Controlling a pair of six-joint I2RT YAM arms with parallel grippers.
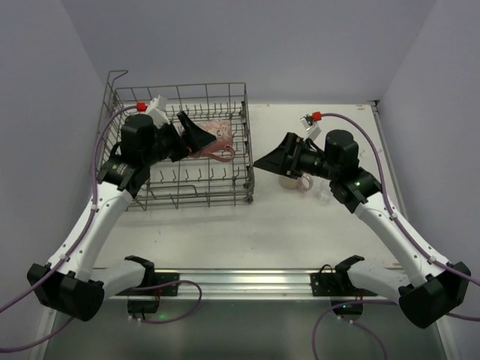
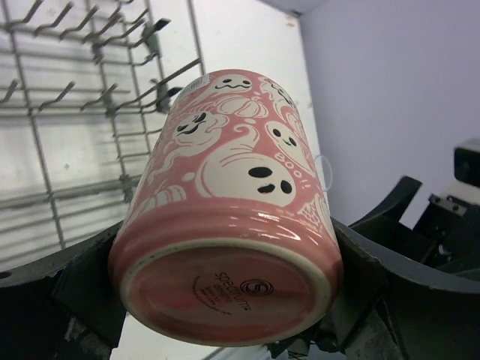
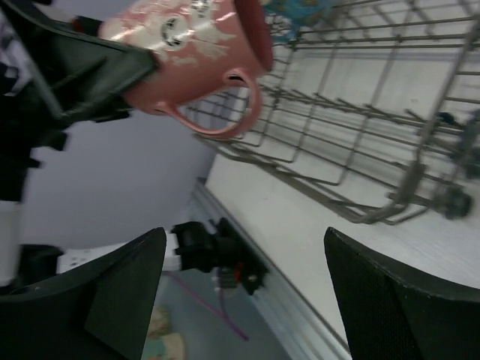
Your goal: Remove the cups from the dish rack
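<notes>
A pink mug (image 1: 215, 138) printed with white ghosts hangs on its side over the dish rack (image 1: 180, 196), with my left gripper (image 1: 196, 135) shut on it. In the left wrist view the mug (image 2: 232, 180) fills the space between both fingers of the left gripper (image 2: 225, 289), its base towards the camera, with the rack's prongs (image 2: 45, 172) behind. My right gripper (image 1: 262, 162) hovers open over the table just right of the rack, with nothing between its fingers (image 3: 420, 307). It faces the held mug (image 3: 187, 45) and the rack (image 3: 360, 172). A cream mug (image 1: 291, 181) stands on the table under the right arm.
The rack fills the back left of the white table (image 1: 300, 225). Walls close in on both sides. A metal rail (image 1: 247, 281) runs along the near edge between the arm bases. Something teal (image 3: 294, 10) shows at the top of the right wrist view.
</notes>
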